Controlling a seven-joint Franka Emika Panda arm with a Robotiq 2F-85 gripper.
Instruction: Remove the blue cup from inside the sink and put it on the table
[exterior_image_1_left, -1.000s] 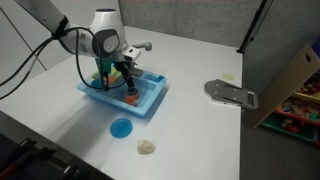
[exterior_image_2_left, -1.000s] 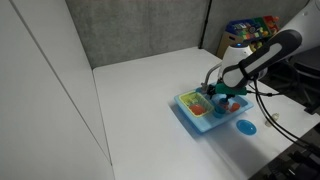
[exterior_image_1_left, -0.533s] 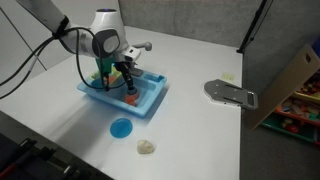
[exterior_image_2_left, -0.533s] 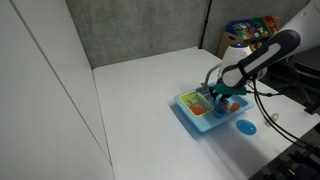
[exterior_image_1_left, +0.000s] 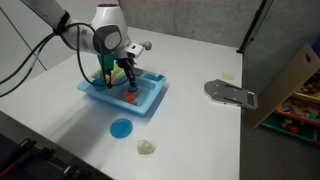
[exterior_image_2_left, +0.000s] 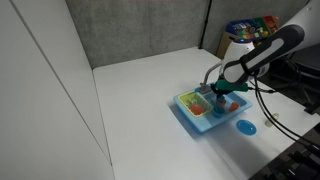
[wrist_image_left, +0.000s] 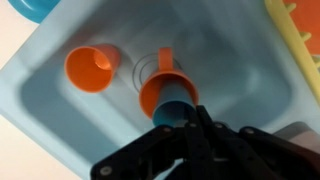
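In the wrist view my gripper (wrist_image_left: 180, 118) is shut on the blue cup (wrist_image_left: 178, 104), a small blue cylinder with its far end in an orange cup. The cup is over the floor of the light-blue sink (wrist_image_left: 240, 60). A separate orange cup (wrist_image_left: 92, 68) lies in the basin to the left. In both exterior views the gripper (exterior_image_1_left: 128, 84) (exterior_image_2_left: 226, 95) reaches down into the sink (exterior_image_1_left: 152, 102) (exterior_image_2_left: 190, 118), which stands on the white table (exterior_image_1_left: 200, 130) (exterior_image_2_left: 140, 110). The blue cup is small but can be made out there.
A flat blue disc (exterior_image_1_left: 121, 128) (exterior_image_2_left: 245, 127) and a beige lump (exterior_image_1_left: 147, 147) lie on the table in front of the sink. A grey metal plate (exterior_image_1_left: 232, 93) sits to the right, beside a cardboard box (exterior_image_1_left: 290, 85). Colourful items (exterior_image_1_left: 108, 74) fill the sink's side compartment.
The jaws have closed from open onto the blue cup. The arm has stayed over the sink, shifting only slightly.
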